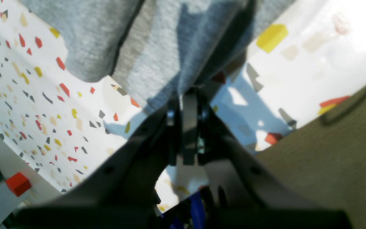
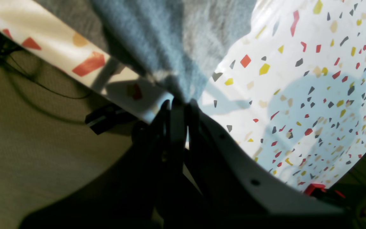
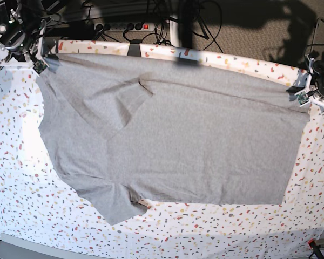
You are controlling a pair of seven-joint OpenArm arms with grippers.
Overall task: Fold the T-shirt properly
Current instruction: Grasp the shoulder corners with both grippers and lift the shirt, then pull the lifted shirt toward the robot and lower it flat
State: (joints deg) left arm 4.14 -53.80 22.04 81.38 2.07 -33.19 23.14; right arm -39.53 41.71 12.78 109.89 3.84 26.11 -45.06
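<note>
The grey T-shirt point(image 3: 178, 145) lies spread plain side up on the speckled white table point(image 3: 21, 205); no lettering shows. One sleeve point(image 3: 116, 102) is folded onto the body, the other point(image 3: 110, 202) points toward the near edge. My right gripper point(image 3: 41, 60) is shut on the shirt's far left corner; the right wrist view shows its jaws point(image 2: 179, 102) pinching grey cloth point(image 2: 170, 38) at the table's edge. My left gripper point(image 3: 301, 93) is shut on the far right corner; the left wrist view shows its jaws point(image 1: 187, 95) closed on the cloth point(image 1: 157, 47).
Both held corners lie along the table's far edge, with carpet floor point(image 1: 329, 159) beyond it. A power strip point(image 3: 121, 26) and cables lie on the floor behind. A red block point(image 1: 17, 183) sits at a table corner; another shows in the right wrist view point(image 2: 313, 188).
</note>
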